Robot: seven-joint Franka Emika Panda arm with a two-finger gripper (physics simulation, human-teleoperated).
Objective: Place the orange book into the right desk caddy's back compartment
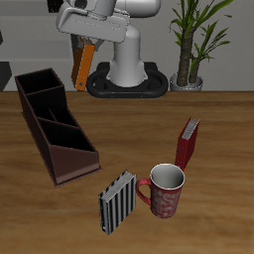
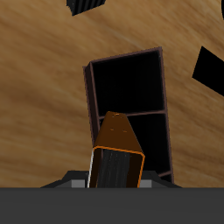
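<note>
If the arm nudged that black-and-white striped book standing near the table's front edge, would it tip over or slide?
The thin black-and-white striped book stands upright on a narrow edge, so it would probably tip rather than slide. It looks rigid, not floppy. It might fall toward the red patterned mug close beside it.

Three books [image 1: 87,55] [image 1: 188,142] [image 1: 117,201], one caddy [image 1: 55,124], one mug [image 1: 165,191]

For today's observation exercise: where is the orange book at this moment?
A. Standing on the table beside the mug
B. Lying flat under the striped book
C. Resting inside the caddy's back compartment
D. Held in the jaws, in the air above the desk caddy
D: the orange book hangs from the gripper over the right desk caddy, clear of its walls.
</note>
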